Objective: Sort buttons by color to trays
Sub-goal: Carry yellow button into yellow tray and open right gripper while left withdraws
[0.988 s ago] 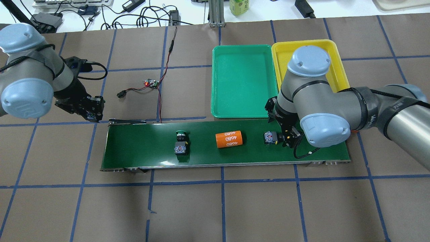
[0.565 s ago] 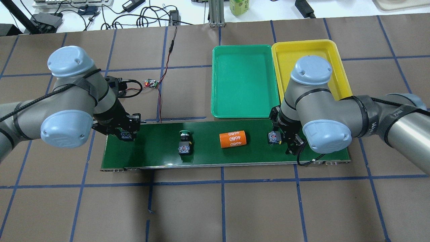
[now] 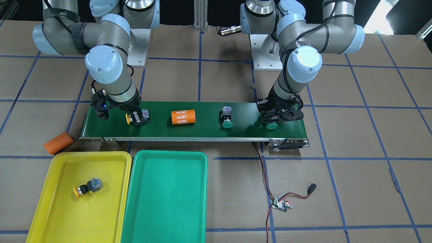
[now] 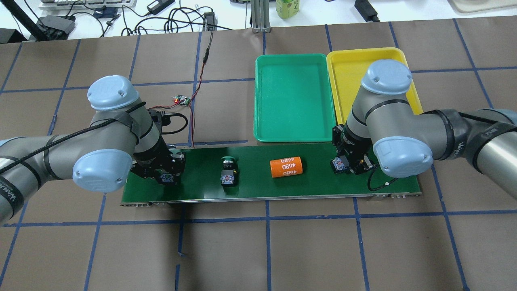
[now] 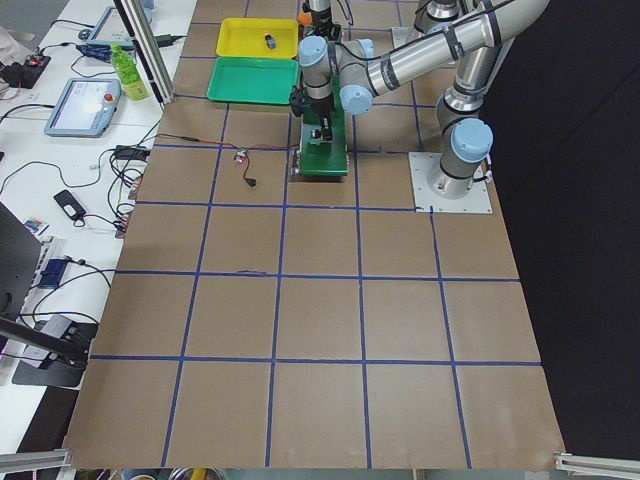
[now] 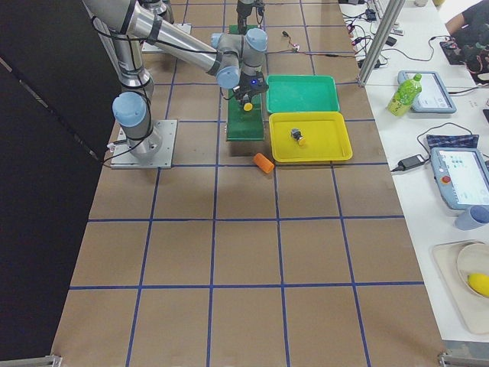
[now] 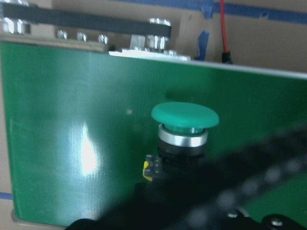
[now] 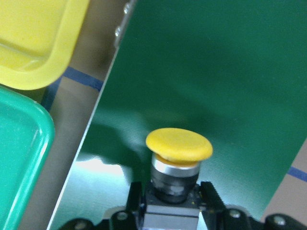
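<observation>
The right tool (image 8: 175, 203) is closed on a yellow button (image 8: 178, 143): a finger (image 8: 136, 196) presses each side of the grey body, and the cap sticks out in front. It hangs low over the end of the green belt (image 3: 206, 130) nearest the trays, and from here I can't tell if the button touches the belt.

At the far end of the belt the left tool (image 4: 167, 176) is down over a green button (image 7: 184, 115), narrowed onto its dark body. The cap pokes out toward the side away from the robot, though the wrist camera is too blurred to show the fingers plainly.

Between the two tools an orange cylinder (image 3: 183, 116) printed 4680 lies on its side on the belt. Next to it, toward the left tool, a loose green button (image 3: 227, 118) lies with its cap pointing away from the robot.

Past the belt the yellow tray (image 3: 111, 202) and the green tray (image 3: 168, 195) sit edge to edge on the brown bench (image 3: 354, 185). A second yellow button (image 3: 87, 187) lies tipped over in the yellow tray.

A plain orange cylinder (image 3: 58, 142) rests on the bench by that tray's corner, and a small circuit board (image 3: 280, 203) with red and black wires lies beyond the belt's other end
</observation>
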`<state>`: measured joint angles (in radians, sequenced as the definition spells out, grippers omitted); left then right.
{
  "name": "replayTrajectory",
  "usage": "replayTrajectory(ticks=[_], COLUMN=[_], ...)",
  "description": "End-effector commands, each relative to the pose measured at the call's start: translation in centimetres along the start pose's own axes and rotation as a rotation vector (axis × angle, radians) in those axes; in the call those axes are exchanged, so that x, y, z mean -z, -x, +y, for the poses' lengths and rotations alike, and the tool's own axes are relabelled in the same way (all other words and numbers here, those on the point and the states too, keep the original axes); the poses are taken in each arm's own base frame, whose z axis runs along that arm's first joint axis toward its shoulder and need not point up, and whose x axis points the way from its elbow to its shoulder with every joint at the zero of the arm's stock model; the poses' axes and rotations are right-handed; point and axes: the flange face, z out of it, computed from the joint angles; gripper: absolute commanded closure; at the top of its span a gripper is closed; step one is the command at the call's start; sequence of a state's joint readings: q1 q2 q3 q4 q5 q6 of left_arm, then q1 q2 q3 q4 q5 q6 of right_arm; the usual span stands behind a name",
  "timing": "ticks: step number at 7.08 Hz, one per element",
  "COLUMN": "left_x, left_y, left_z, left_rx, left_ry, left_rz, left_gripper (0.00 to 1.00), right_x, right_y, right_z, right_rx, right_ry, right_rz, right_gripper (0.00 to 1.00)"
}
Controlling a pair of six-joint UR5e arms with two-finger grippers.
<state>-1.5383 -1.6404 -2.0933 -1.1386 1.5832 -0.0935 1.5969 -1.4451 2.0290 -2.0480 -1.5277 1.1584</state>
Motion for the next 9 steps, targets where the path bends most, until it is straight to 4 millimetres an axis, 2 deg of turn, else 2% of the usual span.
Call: replayTrajectory(ticks=[1, 2, 3, 4, 5, 6, 7, 9], left_x=[3.9, 8.1, 13.9, 18.5, 21.0, 22.0, 22.2, 23.4], left_y=[0.2, 0.0, -0.2, -0.4, -0.6, -0.6, -0.4, -0.3], left_z=[-1.1, -2.2, -3.5, -3.4, -2.6, -1.9, -0.4, 0.9], left_rx=[-0.003, -0.006, -0.009, -0.014, -0.02, -0.014, -0.022, -0.025], left_ry=[-0.112, -0.124, -0.138, -0.13, -0.112, -0.092, -0.082, -0.112], left_rz=[0.004, 0.005, 0.009, 0.013, 0.01, 0.01, 0.006, 0.006], left_gripper=[0.0, 0.0, 0.0, 0.0, 0.0, 0.0, 0.0, 0.0], right_x=[5.1, 7.3, 7.6, 6.9, 5.0, 2.7, 1.0, 1.4], right_y=[2.9, 5.7, 9.7, 13.1, 14.5, 14.1, 13.9, 13.6], right_z=[-3.3, -5.2, -7.4, -10.1, -14.5, -19.8, -22.1, -22.1], right_rx=[0.061, 0.072, 0.101, 0.179, 0.224, 0.233, 0.256, 0.271], right_ry=[-0.022, -0.041, -0.059, -0.071, -0.062, -0.05, -0.048, -0.049], right_rz=[-0.057, -0.096, -0.109, -0.111, -0.1, -0.086, -0.088, -0.079], right_gripper=[1.0, 1.0, 1.0, 1.0, 1.0, 1.0, 1.0, 0.98])
